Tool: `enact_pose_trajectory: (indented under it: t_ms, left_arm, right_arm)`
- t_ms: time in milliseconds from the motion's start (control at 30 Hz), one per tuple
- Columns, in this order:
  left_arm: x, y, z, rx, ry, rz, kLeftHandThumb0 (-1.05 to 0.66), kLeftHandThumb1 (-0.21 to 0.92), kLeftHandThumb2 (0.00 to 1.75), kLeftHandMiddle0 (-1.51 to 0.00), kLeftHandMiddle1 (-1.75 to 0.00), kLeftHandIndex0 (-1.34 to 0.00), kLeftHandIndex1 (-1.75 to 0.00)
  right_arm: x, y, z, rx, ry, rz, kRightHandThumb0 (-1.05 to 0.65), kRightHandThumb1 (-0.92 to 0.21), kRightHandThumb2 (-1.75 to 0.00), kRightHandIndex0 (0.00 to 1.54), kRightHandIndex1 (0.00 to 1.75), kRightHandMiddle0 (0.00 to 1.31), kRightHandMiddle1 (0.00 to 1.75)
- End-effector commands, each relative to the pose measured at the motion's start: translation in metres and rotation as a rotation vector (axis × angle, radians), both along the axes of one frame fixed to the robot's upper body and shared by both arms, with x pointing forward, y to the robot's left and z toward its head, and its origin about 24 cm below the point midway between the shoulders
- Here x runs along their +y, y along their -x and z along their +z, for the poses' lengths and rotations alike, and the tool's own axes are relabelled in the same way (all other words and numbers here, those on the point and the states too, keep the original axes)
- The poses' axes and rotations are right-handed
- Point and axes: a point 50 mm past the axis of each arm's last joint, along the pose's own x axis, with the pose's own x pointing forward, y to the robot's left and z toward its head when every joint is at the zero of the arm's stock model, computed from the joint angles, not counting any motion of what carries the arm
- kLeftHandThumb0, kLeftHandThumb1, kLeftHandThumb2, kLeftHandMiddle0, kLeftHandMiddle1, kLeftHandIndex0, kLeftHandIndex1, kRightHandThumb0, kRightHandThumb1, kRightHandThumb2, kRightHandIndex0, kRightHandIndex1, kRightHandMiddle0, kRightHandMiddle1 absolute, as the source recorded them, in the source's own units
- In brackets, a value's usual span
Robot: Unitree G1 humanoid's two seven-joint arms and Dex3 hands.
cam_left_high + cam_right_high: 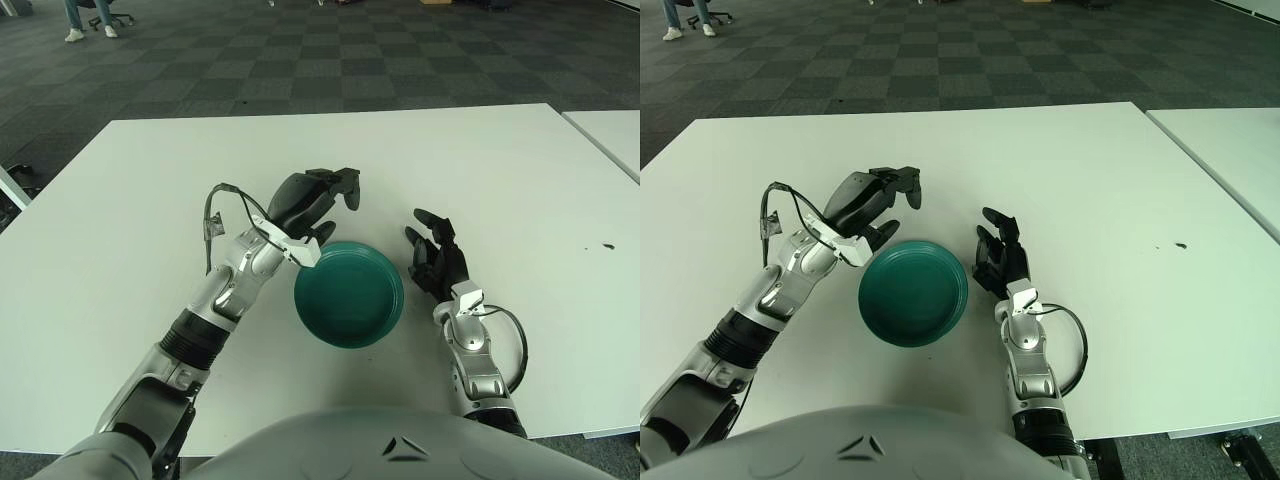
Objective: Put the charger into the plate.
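The charger cannot be picked out in either view: the small white block point(300, 247) showing at the near side of the left hand point(305, 205), just above the far-left rim of the plate point(349, 293), is part of the wrist. The plate is a round teal dish lying flat on the white tabletop point(520, 170), and its inside shows nothing but bare teal. The left hand hovers just beyond the plate's far-left edge, its dark fingers point(347, 186) curled forward and downward over empty tabletop; whether they actually clasp anything cannot be told, since the palm faces away from the camera. A thin dark cable point(212, 215) loops up from the left wrist, on the side away from the plate. The right hand point(434, 257) shows just beside the plate's right rim, its fingers point(992, 215) loosely spread, pointing away from the robot and holding nothing; a black cable point(1076, 345) loops out from its forearm, nearer the robot than the plate. The right eye view takes in a second white table point(1230, 150) far to the right of the plate along with a small dark speck point(1181, 244) on the tabletop, while the left eye view shows only a corner of that table and instead catches more of the dark checkered carpet point(300, 60) beyond the plate.
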Motion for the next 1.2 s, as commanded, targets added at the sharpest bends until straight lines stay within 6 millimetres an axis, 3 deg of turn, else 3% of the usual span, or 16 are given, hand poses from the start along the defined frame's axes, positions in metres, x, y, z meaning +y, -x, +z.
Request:
enact_pose_trajectory:
  t_ms: [0,133,233,267,333,467,500,600,733,900,1167]
  left_arm:
    - [0.012,-0.009,0.001,0.027,-0.067,0.063,0.00,0.08,1.57,-0.79,-1.69,-0.57,-1.75]
    - [0.023,-0.012,-0.001,0.063,-0.195,0.158,-0.01,0.32,1.26,-0.61,-1.73,-0.48,-1.60]
    - [0.042,-0.009,-0.006,0.085,-0.288,0.243,-0.55,0.72,0.64,-0.29,-1.32,-0.23,-1.53]
    - [0.045,-0.009,-0.007,0.089,-0.306,0.264,-0.61,0.76,0.58,-0.27,-1.25,-0.21,-1.51]
    - [0.045,-0.010,-0.007,0.089,-0.335,0.292,-0.78,0.86,0.45,-0.23,-0.93,-0.14,-1.43]
    - [0.046,-0.013,-0.007,0.090,-0.400,0.342,-0.94,0.90,0.44,-0.25,-0.39,-0.07,-1.26]
    - [0.047,-0.013,-0.007,0.091,-0.413,0.352,-0.98,0.91,0.48,-0.22,-0.27,-0.05,-1.12]
    - [0.052,-0.018,-0.008,0.107,-0.450,0.388,-1.03,0.92,0.56,-0.15,-0.11,-0.01,-0.86]
    - [0.058,-0.022,-0.010,0.133,-0.475,0.424,-1.04,0.92,0.61,-0.07,-0.03,0.00,-0.62]
    - [0.066,-0.024,-0.016,0.163,-0.487,0.460,-1.05,0.92,0.63,-0.02,-0.01,0.00,-0.50]
    - [0.072,-0.025,-0.024,0.181,-0.494,0.478,-1.05,0.92,0.59,-0.06,0.00,-0.01,-0.77]
  right_arm:
    - [-0.002,0.032,-0.048,0.288,-0.003,-0.021,-0.67,-0.92,-0.86,0.53,0.04,0.03,0.84]
    - [-0.001,0.032,-0.049,0.292,-0.008,-0.025,-0.67,-0.92,-0.86,0.53,0.03,0.03,0.84]
    - [-0.002,0.032,-0.049,0.293,-0.006,-0.028,-0.66,-0.92,-0.86,0.53,0.03,0.03,0.84]
    - [-0.002,0.032,-0.049,0.293,-0.006,-0.028,-0.66,-0.92,-0.86,0.53,0.03,0.03,0.84]
    - [-0.002,0.032,-0.049,0.293,-0.005,-0.029,-0.66,-0.92,-0.86,0.52,0.03,0.03,0.83]
    - [-0.002,0.032,-0.049,0.293,-0.007,-0.029,-0.66,-0.92,-0.86,0.52,0.03,0.03,0.83]
    - [-0.002,0.032,-0.049,0.293,-0.007,-0.029,-0.67,-0.92,-0.86,0.52,0.03,0.03,0.83]
    - [-0.002,0.032,-0.049,0.292,-0.006,-0.029,-0.67,-0.92,-0.86,0.52,0.03,0.03,0.83]
    - [-0.001,0.032,-0.049,0.293,-0.007,-0.029,-0.67,-0.92,-0.86,0.52,0.03,0.03,0.83]
    - [-0.001,0.032,-0.049,0.294,-0.006,-0.027,-0.68,-0.92,-0.86,0.53,0.03,0.03,0.83]
    - [-0.001,0.032,-0.049,0.294,-0.004,-0.024,-0.68,-0.92,-0.86,0.54,0.03,0.03,0.84]
